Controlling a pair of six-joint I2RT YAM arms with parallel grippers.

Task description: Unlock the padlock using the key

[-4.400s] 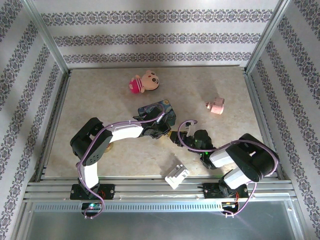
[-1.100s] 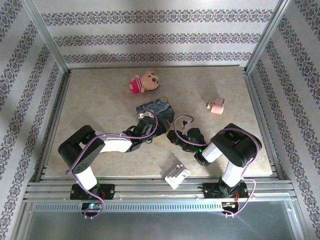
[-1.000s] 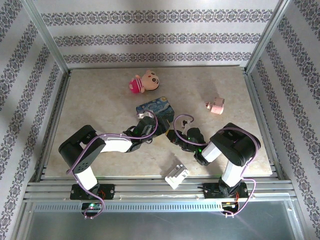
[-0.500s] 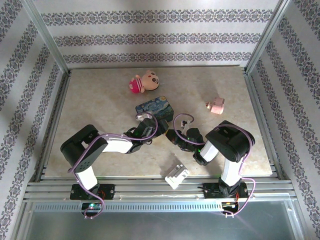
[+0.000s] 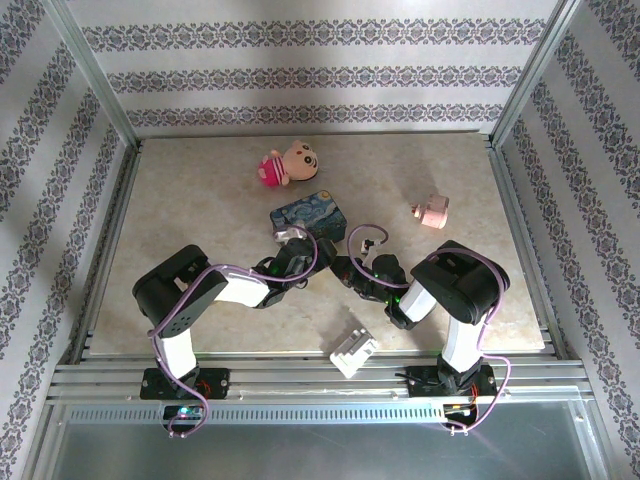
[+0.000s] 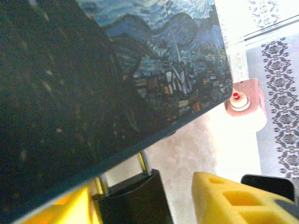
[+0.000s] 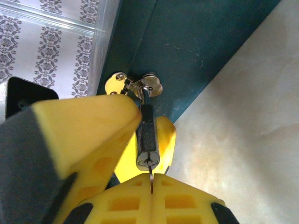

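Where the two arms meet at mid-table, the items stand as follows.

Blue painted tin [image 5: 308, 212]: night-sky picture on the lid. It lies on the table [image 5: 200, 200] just beyond both grippers. A small hasp [image 7: 148, 87] sits on its dark side wall.

Padlock [image 7: 147, 134]: dark body, with a silvery shackle [image 6: 144, 163] hooked through the hasp. It hangs against the tin's side, keyhole end turned away from the tin.

Key [image 7: 150, 177]: a thin silvery sliver in line with the padlock body, its tip at the keyhole. How deep it sits cannot be told.

Right gripper [image 7: 152, 189]: yellow fingers pressed together on the key, the blade coming out of the seam between them. From above, this gripper [image 5: 345, 270] faces the tin from the right.

Left gripper [image 6: 163, 200]: fingers spread and clamping nothing. One yellow finger [image 6: 70, 207] lies against the padlock body. The other [image 6: 233, 196] stands apart from it, with bare table between. From above, this gripper [image 5: 298, 262] lies just left of the right one.

Plush doll [image 5: 285, 163]: pink and cream, at the far side of the table, well apart from the tin.

Pink toy piece [image 5: 431, 211]: to the right of the tin, apart from it.

White plastic block [image 5: 353, 349]: at the near edge of the table, between the arm bases.
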